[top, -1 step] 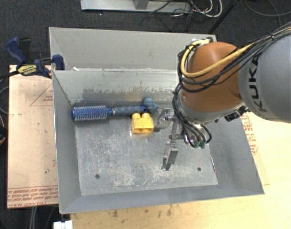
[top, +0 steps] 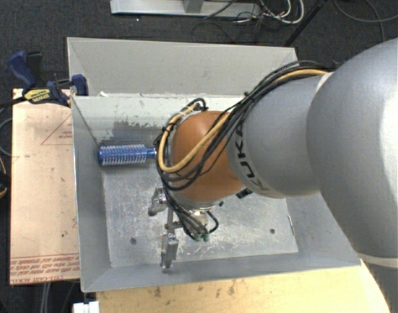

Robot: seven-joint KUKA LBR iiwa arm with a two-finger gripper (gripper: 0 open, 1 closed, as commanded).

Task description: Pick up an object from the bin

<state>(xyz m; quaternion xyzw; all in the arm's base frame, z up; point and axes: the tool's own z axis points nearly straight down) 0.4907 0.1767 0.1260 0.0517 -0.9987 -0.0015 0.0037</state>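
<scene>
Down at the near wall of the scuffed grey bin (top: 218, 270), pincer (top: 167, 245), opening impossible to tell; blue round brush (top: 126, 154) well apart; dark carpet (top: 29, 18) outside.

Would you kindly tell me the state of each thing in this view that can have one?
blue bristly roller: lying on its side at the back left of the bin floor, close to the left wall, untouched.
hand: lowered into the bin near the front wall, well apart from the roller.
grey metal bin: open on top, floor scuffed.
</scene>
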